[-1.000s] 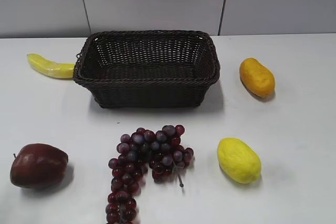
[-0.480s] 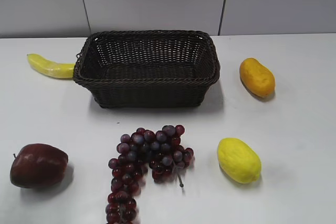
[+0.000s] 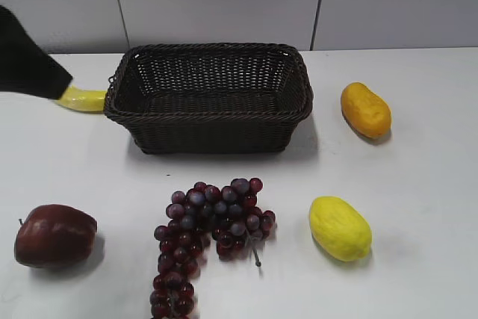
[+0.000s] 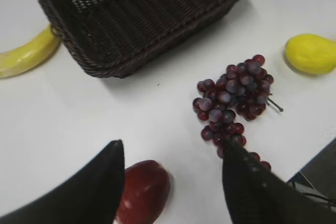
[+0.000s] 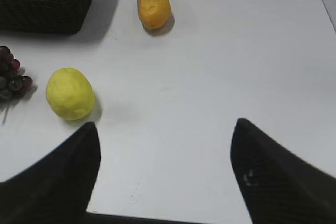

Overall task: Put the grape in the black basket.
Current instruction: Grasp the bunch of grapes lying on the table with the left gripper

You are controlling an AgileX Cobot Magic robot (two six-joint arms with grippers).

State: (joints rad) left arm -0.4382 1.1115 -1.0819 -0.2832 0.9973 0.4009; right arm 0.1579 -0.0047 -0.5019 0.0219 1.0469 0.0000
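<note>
The grape [image 3: 209, 225], a big dark purple-red bunch with a thin stem, lies on the white table in front of the black basket [image 3: 209, 113], which is empty. The bunch also shows in the left wrist view [image 4: 233, 98], below the basket [image 4: 105, 45], and its edge shows in the right wrist view [image 5: 10, 80]. My left gripper [image 4: 173, 153] is open and empty, high above the table between the apple and the bunch. Part of the left arm [image 3: 26, 65] shows at the left edge of the exterior view. My right gripper [image 5: 165, 132] is open over bare table.
A dark red apple [image 3: 54, 235] lies front left. A yellow banana [image 3: 82, 98] lies left of the basket. An orange fruit [image 3: 365, 110] lies at the right, and a yellow lemon-like fruit [image 3: 340, 228] lies right of the bunch.
The left arm has come into the exterior view at the upper left edge and now covers part of the banana. The fruits and the basket have not moved.
</note>
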